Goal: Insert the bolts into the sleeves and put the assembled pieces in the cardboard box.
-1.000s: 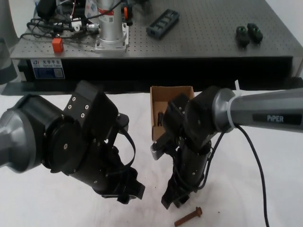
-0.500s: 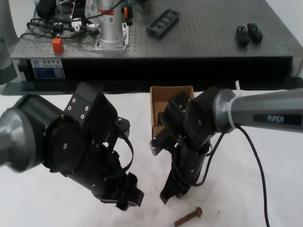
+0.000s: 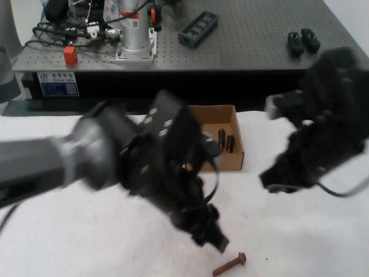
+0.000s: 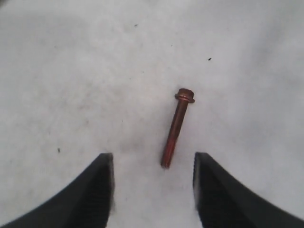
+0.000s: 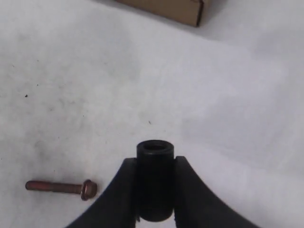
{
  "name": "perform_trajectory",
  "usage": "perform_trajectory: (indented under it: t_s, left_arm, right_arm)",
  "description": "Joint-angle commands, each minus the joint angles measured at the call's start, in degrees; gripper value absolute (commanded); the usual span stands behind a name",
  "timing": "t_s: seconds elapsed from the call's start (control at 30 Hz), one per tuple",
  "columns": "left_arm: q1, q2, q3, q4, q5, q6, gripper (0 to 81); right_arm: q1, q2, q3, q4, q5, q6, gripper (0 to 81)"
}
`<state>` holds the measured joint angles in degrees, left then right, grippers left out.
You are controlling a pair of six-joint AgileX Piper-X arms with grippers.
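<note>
A copper bolt (image 4: 176, 127) lies flat on the white cloth, its head pointing away from my left gripper (image 4: 154, 187), which is open with the shank's end just in front of the gap between its fingers. In the high view that gripper (image 3: 214, 239) hangs close above the bolt (image 3: 229, 265) near the front edge. My right gripper (image 5: 155, 164) is shut on a black sleeve (image 5: 154, 185), held upright with its bore showing. It hovers blurred right of the cardboard box (image 3: 237, 156). Two dark assembled pieces (image 3: 226, 140) lie inside the box.
A metal breadboard bench (image 3: 248, 40) with cables, a black tray and two black parts stands behind the cloth. The box corner (image 5: 175, 9) and the bolt (image 5: 61, 187) appear in the right wrist view. White cloth lies open at the front right.
The left arm has swung right and forward, bringing its gripper over the bolt. The right arm has pulled away to the right, uncovering the box.
</note>
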<state>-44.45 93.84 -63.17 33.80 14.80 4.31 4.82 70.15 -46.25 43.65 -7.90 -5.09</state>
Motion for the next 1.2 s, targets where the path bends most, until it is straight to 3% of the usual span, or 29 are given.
perform_trajectory:
  t_s: [0.0, 0.27, 0.67, 0.8, 0.97, 1.17]
  left_arm:
    - [-1.29, 6.28, -7.41, 5.50, -0.34, 4.70, 37.0]
    - [-5.52, 19.60, -21.72, 17.06, -5.48, 14.39, 37.0]
    - [-7.34, 25.77, -22.98, 15.63, -6.69, 16.75, 36.1]
    - [-7.78, 26.33, -22.98, 14.56, -6.69, 16.75, 26.1]
    - [-8.48, 26.39, -22.98, 14.17, -6.54, 16.82, 2.0]
    - [-7.93, 23.77, -22.98, 14.17, -9.21, 9.98, 0.7]
  right_arm:
    - [0.01, 0.07, -0.33, -0.27, -1.21, 0.42, 0.7]
    - [-2.67, -10.33, 5.04, 1.50, -1.43, 1.89, 0.7]
    - [-2.67, -10.52, 5.16, 1.84, -1.81, 2.54, 0.7]
    - [-2.67, -10.52, 5.16, 1.84, -1.81, 2.54, 0.7]
    - [-2.67, -10.52, 5.16, 1.84, -1.81, 2.54, 0.7]
    - [-2.67, -11.32, 5.63, 0.41, -1.81, 2.51, 0.7]
